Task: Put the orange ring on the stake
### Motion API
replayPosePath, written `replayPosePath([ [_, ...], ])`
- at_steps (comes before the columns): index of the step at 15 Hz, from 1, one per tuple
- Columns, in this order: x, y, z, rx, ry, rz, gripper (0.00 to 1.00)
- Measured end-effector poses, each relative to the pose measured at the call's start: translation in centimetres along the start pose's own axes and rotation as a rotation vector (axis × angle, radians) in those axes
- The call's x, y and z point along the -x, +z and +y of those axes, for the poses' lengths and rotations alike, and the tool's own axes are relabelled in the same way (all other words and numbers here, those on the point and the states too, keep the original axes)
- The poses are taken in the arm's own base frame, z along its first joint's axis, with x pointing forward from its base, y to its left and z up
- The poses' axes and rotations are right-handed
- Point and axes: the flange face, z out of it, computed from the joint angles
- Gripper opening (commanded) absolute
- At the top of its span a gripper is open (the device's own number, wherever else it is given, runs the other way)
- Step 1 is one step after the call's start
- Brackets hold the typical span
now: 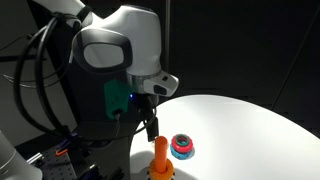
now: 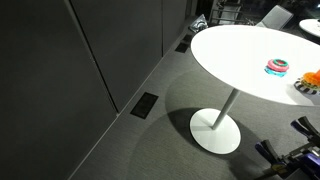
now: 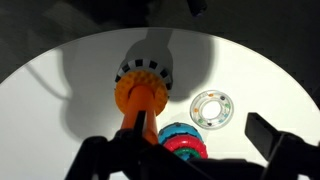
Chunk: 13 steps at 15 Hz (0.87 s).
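We see the pincer [image 3: 185,158] with its jaws apart, gripping nothing. The orange ring [image 3: 140,97] appears threaded on the stake [image 3: 137,120], low by the checkered base, at about eleven o'clock from the pincer in the wrist view, clear of both fingers.

Worktop: white and round [image 3: 60,80], with dark shadow across its far part.
Stake: orange stake [image 3: 136,118] rose towards the camera from a black-and-white checkered base [image 3: 146,70].
Orange ring: a wider orange band [image 3: 141,95] sat around the stake just above the base, apparently the orange ring.
Red and blue ring piece: [image 3: 185,140] just beside the stake.
Pale disc: [image 3: 212,108] lay flat, near the ring piece.
Fingers: dark fingers [image 3: 283,145] stood apart at the lower edge.
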Motion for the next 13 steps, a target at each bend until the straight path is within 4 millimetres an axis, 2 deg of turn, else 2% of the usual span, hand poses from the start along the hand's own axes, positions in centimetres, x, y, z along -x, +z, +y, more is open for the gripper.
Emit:
replayPosePath([
  [13, 0.26, 0.49, -0.44, -0.002, -0.009, -0.034, 1.0],
])
